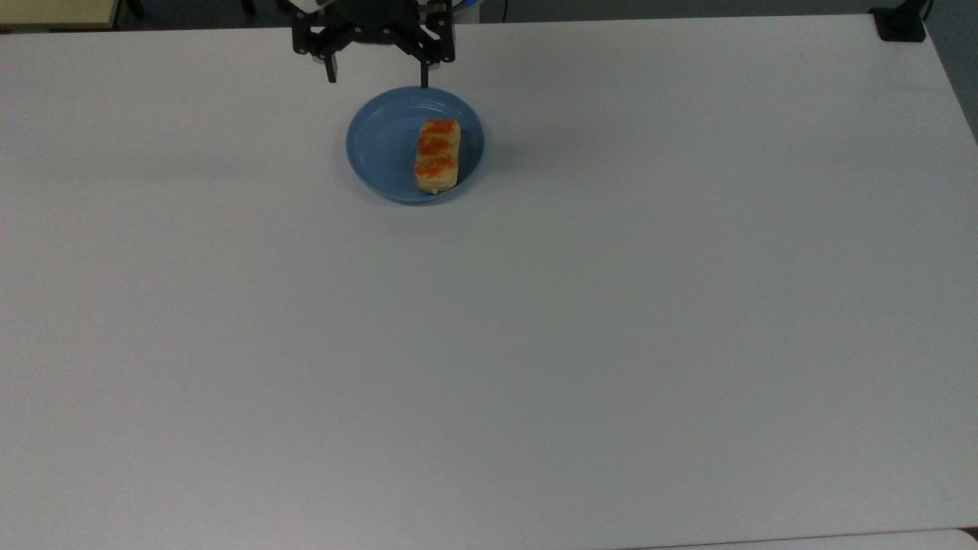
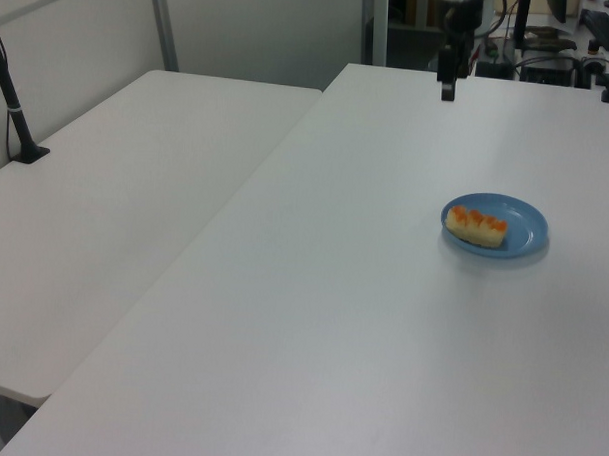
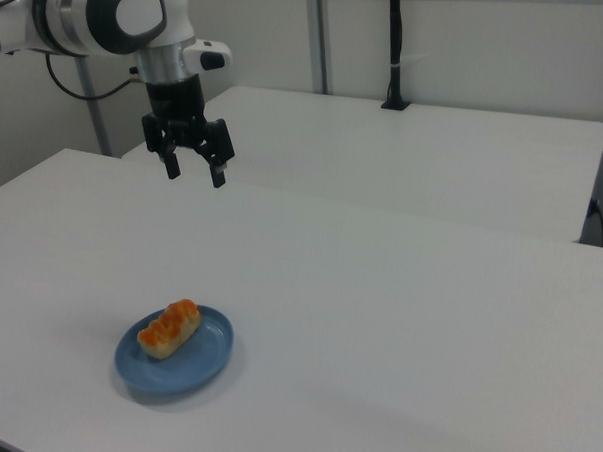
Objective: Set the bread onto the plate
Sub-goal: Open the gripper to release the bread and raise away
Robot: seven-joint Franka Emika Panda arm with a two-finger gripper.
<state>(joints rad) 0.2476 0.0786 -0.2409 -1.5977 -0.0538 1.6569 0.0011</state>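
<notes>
On white table (image 1: 581,321): blue plate (image 1: 382,156) with bread (image 1: 437,156) lying flat inside, toward the top view's right half of the plate, long axis running up-down in the top view. Above and well apart from plate: gripper (image 3: 195,173), raised high, fingers spread wide, holding nothing. Second white table (image 2: 115,211) alongside at the left view's left.

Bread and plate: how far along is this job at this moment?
Done: the bread lies flat on the blue plate, toward the top view's right side of it, inside the rim. In hand: nothing; the gripper is open, empty and raised well above the table, clear of the plate. Left: nothing visible for the placement itself; the job looks complete.
</notes>
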